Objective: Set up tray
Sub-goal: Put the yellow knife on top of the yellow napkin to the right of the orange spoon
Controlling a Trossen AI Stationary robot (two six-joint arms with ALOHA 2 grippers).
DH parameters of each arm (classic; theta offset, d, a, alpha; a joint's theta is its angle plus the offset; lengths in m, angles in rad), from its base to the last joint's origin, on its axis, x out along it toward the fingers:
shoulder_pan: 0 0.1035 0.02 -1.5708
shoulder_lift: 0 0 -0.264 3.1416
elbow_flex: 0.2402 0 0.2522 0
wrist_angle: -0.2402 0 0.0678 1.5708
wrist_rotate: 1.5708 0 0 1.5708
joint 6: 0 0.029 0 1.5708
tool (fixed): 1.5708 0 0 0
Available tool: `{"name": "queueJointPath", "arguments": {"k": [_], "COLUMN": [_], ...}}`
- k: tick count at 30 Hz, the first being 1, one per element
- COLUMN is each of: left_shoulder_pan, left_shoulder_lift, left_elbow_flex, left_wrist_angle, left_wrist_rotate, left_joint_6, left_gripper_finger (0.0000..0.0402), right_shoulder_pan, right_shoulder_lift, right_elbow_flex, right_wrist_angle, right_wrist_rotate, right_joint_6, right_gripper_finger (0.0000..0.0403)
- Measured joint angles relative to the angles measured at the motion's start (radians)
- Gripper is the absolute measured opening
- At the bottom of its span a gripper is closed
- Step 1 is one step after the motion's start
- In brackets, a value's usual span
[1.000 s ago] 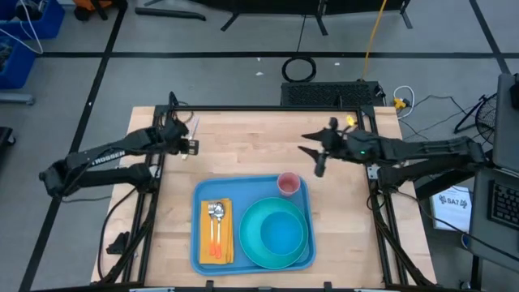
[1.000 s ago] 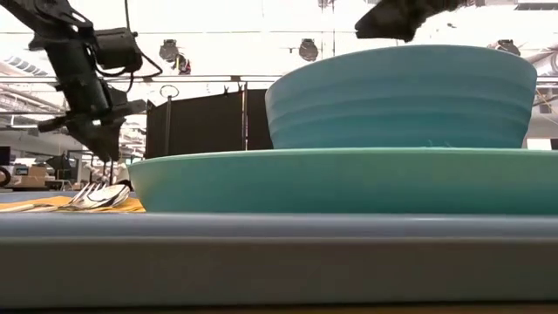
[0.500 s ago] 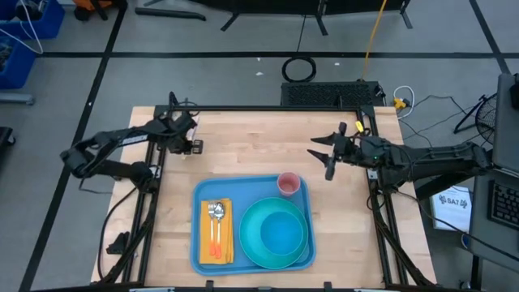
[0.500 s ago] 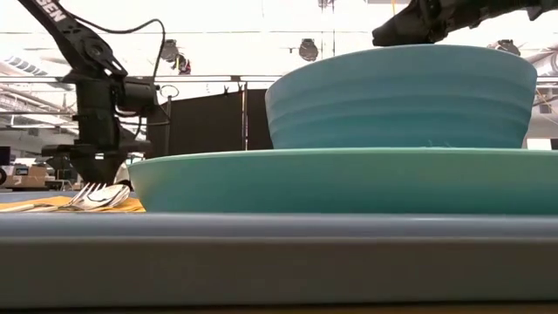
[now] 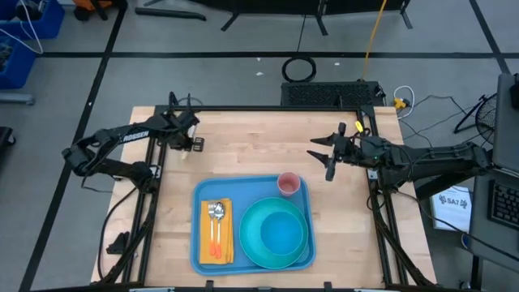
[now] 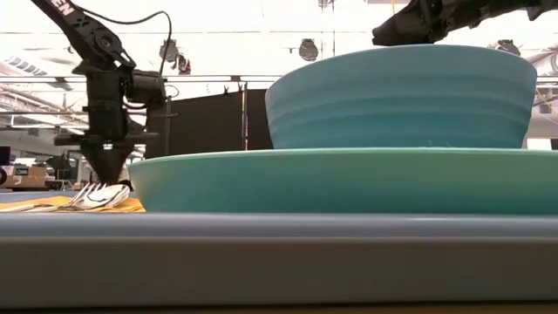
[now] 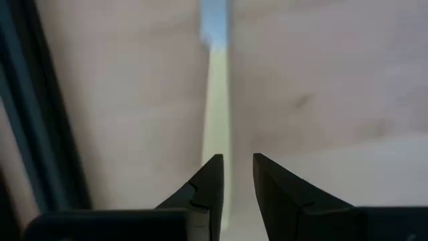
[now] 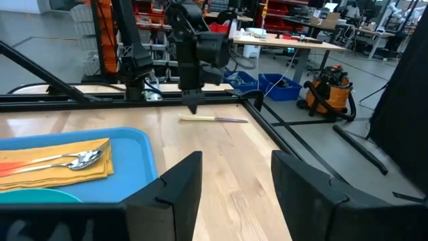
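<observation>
The tray [image 5: 243, 191] lies at the near middle of the wooden table [image 5: 259, 134], well apart from both pairs of fingers. The left gripper [image 5: 185, 144] hangs over the far left of the table, beyond the tray's far left corner. Its fingers [image 7: 210, 181] stand only narrowly apart and grasp nothing. Just under them a knife [image 7: 214, 100] lies flat on the bare wood, outside the tray; whether the tips touch it cannot be told. The right gripper [image 5: 319, 162] hovers above the far right of the table, just beyond the tray's far right corner, with its fingers [image 8: 174, 191] partly open and empty. There is one tray, and on it one round teal plate [image 5: 246, 231] at the right, with one teal bowl [image 5: 284, 237] sitting in it. One pink cup [image 5: 288, 183] stands upright in the far right corner of the tray. One orange napkin [image 5: 226, 243] lies along the left side, with two utensils [image 5: 215, 227] on it, a spoon [image 8: 77, 159] among them. One knife is on the table.
</observation>
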Motion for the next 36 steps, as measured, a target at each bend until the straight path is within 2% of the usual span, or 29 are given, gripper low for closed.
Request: {"name": "queueJointPath", "arguments": {"k": [12,21,25,29,32,36], "left_shoulder_pan": [0.004,0.003,0.003,0.002,-0.001,-0.011], "left_shoulder_lift": [0.055,0.168,0.223,0.242,0.236,0.191], "left_elbow_flex": [0.003,0.008,0.012,0.016,0.016,0.003], "left_wrist_angle": [-0.004,0.054,0.059,0.055,0.054,0.053], "left_wrist_rotate": [-0.028,-0.029,-0.035,-0.037,-0.035,-0.047], "left_joint_6": [0.015,0.033,0.036,0.043,0.057,0.06], "left_gripper_finger": [0.009,0.0144,0.0148,0.0124,0.0068,0.0065], "right_shoulder_pan": [0.001,0.001,0.001,0.001,0.001,0.001], "right_shoulder_lift": [0.0,0.0,0.0,0.0,0.0,0.0], "right_elbow_flex": [0.0,0.0,0.0,0.0,0.0,0.0], "right_wrist_angle": [-0.001,-0.001,-0.002,-0.003,-0.004,-0.004], "right_wrist_rotate": [-0.001,-0.002,-0.005,-0.006,-0.006,-0.002], "right_joint_6": [0.009,0.026,0.03,0.035,0.035,0.035], "right_gripper_finger": [0.0171,0.017,0.0171,0.0171,0.0171,0.0167]}}
